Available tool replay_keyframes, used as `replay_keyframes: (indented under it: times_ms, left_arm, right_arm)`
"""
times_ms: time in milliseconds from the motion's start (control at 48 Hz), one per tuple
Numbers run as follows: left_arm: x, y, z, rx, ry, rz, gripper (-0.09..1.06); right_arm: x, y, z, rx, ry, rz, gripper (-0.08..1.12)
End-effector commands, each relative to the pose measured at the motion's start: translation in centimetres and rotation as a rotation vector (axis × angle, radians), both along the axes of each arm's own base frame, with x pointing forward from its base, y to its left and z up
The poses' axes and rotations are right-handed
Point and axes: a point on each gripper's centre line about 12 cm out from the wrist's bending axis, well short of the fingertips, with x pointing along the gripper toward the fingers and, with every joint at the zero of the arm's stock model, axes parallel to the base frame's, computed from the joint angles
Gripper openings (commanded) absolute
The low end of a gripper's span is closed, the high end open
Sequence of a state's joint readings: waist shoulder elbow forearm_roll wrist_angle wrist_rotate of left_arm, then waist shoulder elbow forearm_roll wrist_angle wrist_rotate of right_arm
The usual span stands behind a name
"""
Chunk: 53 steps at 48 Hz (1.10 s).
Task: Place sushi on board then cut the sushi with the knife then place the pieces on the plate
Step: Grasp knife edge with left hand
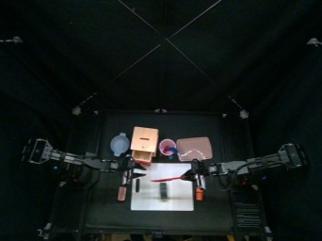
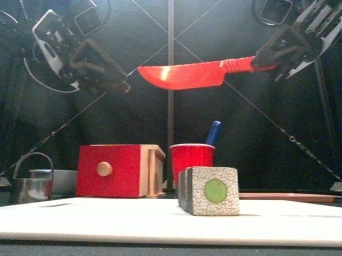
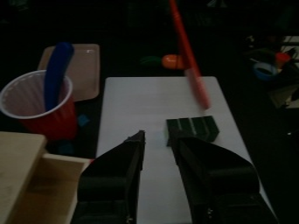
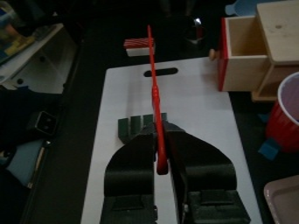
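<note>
A dark green sushi roll stands on the white cutting board, near its middle. My right gripper is shut on the handle of the red toy knife, which hangs level high above the roll, blade pointing left. In the right wrist view the knife runs out from between the jaws over the roll. My left gripper hovers open and holds nothing, above the board's left part, with the roll just beyond its fingertips.
Behind the board stand the wooden box with its red drawer front, the red cup holding a blue knife, and the pink tray at the right. A blue-grey bowl and a metal cutter sit at the left.
</note>
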<state>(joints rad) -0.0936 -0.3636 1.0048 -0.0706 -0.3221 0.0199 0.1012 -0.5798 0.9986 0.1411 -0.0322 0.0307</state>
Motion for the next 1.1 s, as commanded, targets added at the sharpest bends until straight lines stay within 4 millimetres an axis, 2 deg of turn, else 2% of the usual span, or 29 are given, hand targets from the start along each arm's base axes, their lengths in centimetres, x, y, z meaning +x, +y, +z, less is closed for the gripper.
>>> replay_keyframes:
  times_ms: [21, 208, 417, 625, 1104]
  left_arm:
    - [0.9, -0.4, -0.3, -0.031, -0.001, 0.011, 0.78]
    - [2.4, -0.3, -1.6, -0.074, 0.04, 0.053, 0.87]
    - [3.7, -0.6, -1.8, -0.072, 0.048, 0.049, 0.93]
    - [4.4, -1.2, -1.8, -0.08, 0.049, 0.037, 0.93]
    - [5.8, -1.8, -3.5, -0.101, 0.172, 0.041, 0.86]
  right_arm:
    - [0.6, -0.6, -0.2, -0.002, 0.005, -0.024, 0.39]
    - [0.8, -0.5, -1.5, 0.002, 0.054, -0.025, 0.39]
    - [0.9, -0.5, -1.6, 0.001, 0.06, -0.023, 0.39]
    - [1.0, -0.6, -1.6, 0.0, 0.06, -0.029, 0.39]
    - [1.0, -0.6, -1.8, -0.002, 0.062, -0.029, 0.39]
